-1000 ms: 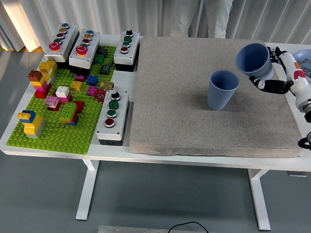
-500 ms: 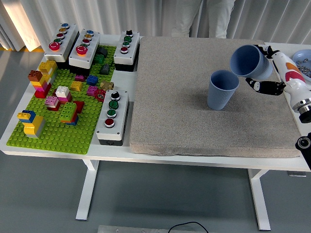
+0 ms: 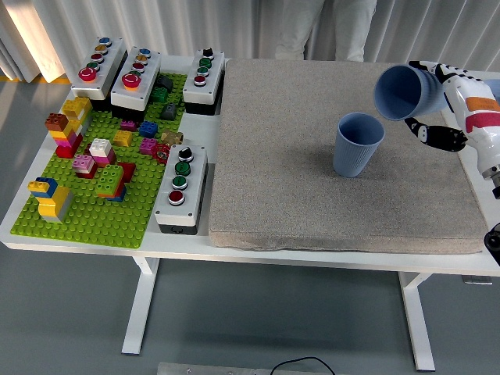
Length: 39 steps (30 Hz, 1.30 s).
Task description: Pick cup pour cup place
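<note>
Since the earlier frames, the held blue cup [image 3: 405,91] has been tipped further and raised slightly, its mouth now turned down and to the left toward the standing cup. On the white counter [image 3: 94,238] a large grey mat [image 3: 289,156] is spread over the right part. At nine o'clock of the mat a green brick baseplate [image 3: 101,215] is laid, loaded with coloured bricks, and button boxes [image 3: 181,187] are set along its top and right edges. Near the mat's middle, the upright blue cup [image 3: 358,144] is stood, just below and left of the tilted one, apart from it. The right robot hand [image 3: 447,98] is wrapped around the tilted cup. At twelve o'clock a person's pale trousers [image 3: 328,27] are seen.
</note>
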Each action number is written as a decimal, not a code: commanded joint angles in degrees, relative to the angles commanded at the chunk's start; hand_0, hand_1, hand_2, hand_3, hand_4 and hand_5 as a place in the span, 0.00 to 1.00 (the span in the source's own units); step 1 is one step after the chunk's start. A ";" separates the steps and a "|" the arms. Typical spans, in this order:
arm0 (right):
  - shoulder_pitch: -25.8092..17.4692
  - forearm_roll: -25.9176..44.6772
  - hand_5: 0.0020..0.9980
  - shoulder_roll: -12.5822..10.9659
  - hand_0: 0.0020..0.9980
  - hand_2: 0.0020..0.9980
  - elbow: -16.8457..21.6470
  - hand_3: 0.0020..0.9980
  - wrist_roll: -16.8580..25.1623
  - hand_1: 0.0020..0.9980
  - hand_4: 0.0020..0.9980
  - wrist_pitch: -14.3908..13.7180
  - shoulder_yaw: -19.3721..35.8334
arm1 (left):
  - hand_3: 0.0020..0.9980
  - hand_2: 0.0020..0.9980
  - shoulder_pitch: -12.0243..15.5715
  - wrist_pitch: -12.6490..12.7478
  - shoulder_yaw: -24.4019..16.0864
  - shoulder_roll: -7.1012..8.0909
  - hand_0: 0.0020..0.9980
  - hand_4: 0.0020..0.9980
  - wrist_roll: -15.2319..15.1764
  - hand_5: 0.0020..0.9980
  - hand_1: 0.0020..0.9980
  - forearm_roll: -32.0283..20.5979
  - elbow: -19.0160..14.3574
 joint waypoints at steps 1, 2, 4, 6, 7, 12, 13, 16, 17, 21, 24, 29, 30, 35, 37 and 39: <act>0.08 0.04 0.09 0.07 0.84 0.61 -0.35 0.69 -0.09 0.72 0.74 0.02 -0.10 | 0.66 0.83 -0.03 0.01 0.02 0.01 0.74 0.52 0.00 0.94 0.77 -0.04 0.00; 0.12 0.04 0.09 0.11 0.84 0.61 -0.51 0.69 -0.15 0.72 0.74 0.03 -0.14 | 0.66 0.83 -0.04 0.01 0.03 0.01 0.74 0.52 -0.01 0.94 0.77 -0.07 0.00; 0.12 0.23 0.09 0.32 0.84 0.61 -0.93 0.69 -0.18 0.72 0.74 0.22 -0.25 | 0.66 0.83 -0.06 0.01 0.00 0.00 0.74 0.52 -0.01 0.94 0.77 -0.02 0.00; 0.13 0.38 0.09 0.43 0.84 0.61 -1.28 0.69 -0.13 0.72 0.74 0.19 -0.48 | 0.66 0.83 -0.06 0.03 -0.12 -0.01 0.74 0.52 -0.01 0.94 0.77 0.06 0.00; 0.15 0.49 0.09 0.38 0.84 0.61 -1.54 0.69 -0.11 0.72 0.74 0.20 -0.74 | 0.66 0.83 -0.08 0.03 -0.19 -0.01 0.74 0.52 -0.01 0.94 0.77 0.11 0.00; 0.22 0.87 0.09 0.29 0.84 0.61 -2.54 0.69 -0.20 0.72 0.74 0.60 -0.92 | 0.66 0.83 -0.18 0.05 -0.29 -0.03 0.74 0.52 0.01 0.94 0.77 0.19 0.00; 0.30 0.71 0.09 0.26 0.84 0.61 -2.91 0.69 -0.31 0.72 0.74 0.78 -0.90 | 0.66 0.83 -0.20 0.04 -0.31 -0.03 0.74 0.52 0.02 0.94 0.77 0.24 0.00; 0.47 0.54 0.10 0.16 0.83 0.61 -3.81 0.69 -0.55 0.72 0.74 1.14 -0.90 | 0.66 0.83 -0.25 0.03 -0.29 -0.01 0.74 0.52 0.03 0.94 0.77 0.25 0.00; 0.52 0.40 0.10 0.13 0.83 0.61 -4.03 0.69 -0.58 0.72 0.74 1.13 -0.93 | 0.66 0.83 -0.26 0.02 -0.30 -0.01 0.74 0.52 0.03 0.94 0.77 0.26 0.00; 0.83 0.08 0.10 0.08 0.83 0.60 -4.97 0.69 -0.71 0.72 0.74 1.35 -1.21 | 0.66 0.83 -0.25 0.03 -0.32 -0.01 0.74 0.52 0.03 0.94 0.77 0.29 0.00; 1.00 -0.26 0.10 -0.07 0.83 0.60 -5.08 0.69 -0.90 0.72 0.74 1.32 -1.67 | 0.66 0.83 -0.24 0.03 -0.36 0.00 0.74 0.52 0.02 0.94 0.77 0.32 0.00; 1.53 -1.21 0.10 -0.46 0.84 0.61 -4.85 0.69 -1.87 0.72 0.74 0.60 -2.81 | 0.66 0.83 -0.22 0.04 -0.25 0.03 0.74 0.52 -0.01 0.94 0.77 0.23 0.00; 1.68 -1.52 0.10 -0.61 0.84 0.61 -4.76 0.69 -2.25 0.72 0.74 0.29 -3.20 | 0.66 0.83 -0.21 0.04 -0.18 0.04 0.74 0.52 -0.03 0.94 0.77 0.19 0.00; 2.45 -2.22 0.10 -1.43 0.84 0.61 -4.48 0.69 -3.32 0.72 0.75 -0.41 -4.81 | 0.66 0.83 -0.15 0.05 -0.13 0.09 0.74 0.52 -0.05 0.94 0.77 0.13 0.00; 2.87 -2.61 0.10 -1.91 0.84 0.61 -4.35 0.69 -3.76 0.72 0.75 -0.85 -5.67 | 0.66 0.83 -0.13 0.06 -0.23 0.11 0.74 0.52 -0.03 0.94 0.77 0.23 0.00; 3.37 -2.48 0.11 -2.50 0.84 0.61 -4.32 0.68 -3.72 0.72 0.75 -1.20 -6.68 | 0.66 0.83 -0.15 0.06 -0.17 0.14 0.74 0.52 -0.04 0.94 0.77 0.17 0.00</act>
